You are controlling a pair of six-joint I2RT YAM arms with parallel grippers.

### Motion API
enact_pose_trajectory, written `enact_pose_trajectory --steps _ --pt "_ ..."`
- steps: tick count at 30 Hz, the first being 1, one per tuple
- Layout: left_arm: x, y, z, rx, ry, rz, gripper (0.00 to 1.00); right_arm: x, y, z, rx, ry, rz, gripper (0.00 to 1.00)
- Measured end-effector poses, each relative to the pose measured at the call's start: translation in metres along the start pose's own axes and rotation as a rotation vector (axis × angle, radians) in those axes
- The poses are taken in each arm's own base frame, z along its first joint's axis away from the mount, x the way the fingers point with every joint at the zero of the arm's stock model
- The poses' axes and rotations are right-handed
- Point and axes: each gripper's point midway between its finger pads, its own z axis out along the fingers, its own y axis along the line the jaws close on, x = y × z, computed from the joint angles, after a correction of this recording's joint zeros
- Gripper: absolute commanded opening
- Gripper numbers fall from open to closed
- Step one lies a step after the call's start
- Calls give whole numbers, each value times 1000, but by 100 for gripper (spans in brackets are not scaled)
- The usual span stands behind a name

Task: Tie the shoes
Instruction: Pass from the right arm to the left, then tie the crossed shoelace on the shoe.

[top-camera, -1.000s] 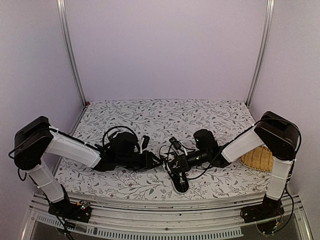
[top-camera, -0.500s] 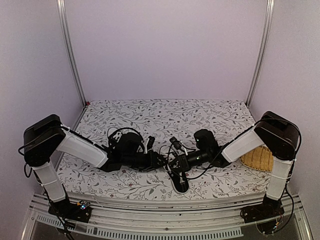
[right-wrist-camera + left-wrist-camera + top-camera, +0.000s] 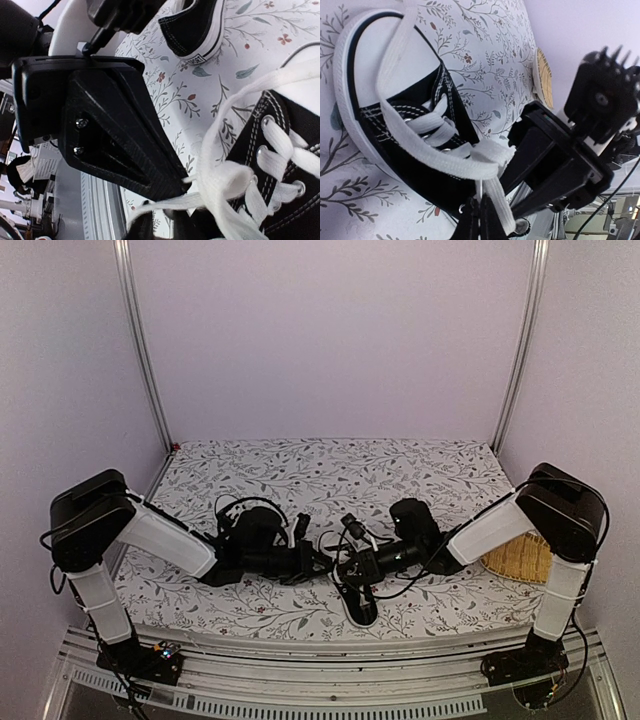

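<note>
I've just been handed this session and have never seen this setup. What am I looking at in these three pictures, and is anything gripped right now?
Two robot arms are bolted at the near edge of a table with a flowered cloth. The overhead picture looks down from behind them: left arm on the left, right arm on the right, tips meeting over a black sneaker. The other two pictures come from a camera on each wrist, looking along that arm's own jaws. The left wrist view shows the sneaker's white lace; the left jaws are shut, apparently pinching a strand. The right jaws are slightly open. The right wrist view also shows a second sneaker farther off. A woven mat lies beside the right arm.
</note>
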Motion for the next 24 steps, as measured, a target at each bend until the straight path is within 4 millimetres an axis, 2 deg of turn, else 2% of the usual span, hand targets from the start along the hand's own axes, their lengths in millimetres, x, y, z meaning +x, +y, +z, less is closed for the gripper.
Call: enact_pose_trajectory --steps 6,10,13,21,24 --pt "9 24 -7 -73 -3 -40 0 -2 14 -25 67 -6 -28 47" --pt "14 38 -15 -117 -11 -64 0 -8 21 -41 133 1 -74 50" --pt "15 43 -19 -133 -20 -76 0 -17 15 -48 224 18 -101 51" --pt "10 43 -26 -141 -50 -82 0 -86 -3 -59 492 -25 -184 58" --pt "11 45 -28 -146 -52 -82 0 -96 -24 -52 567 -26 -148 63"
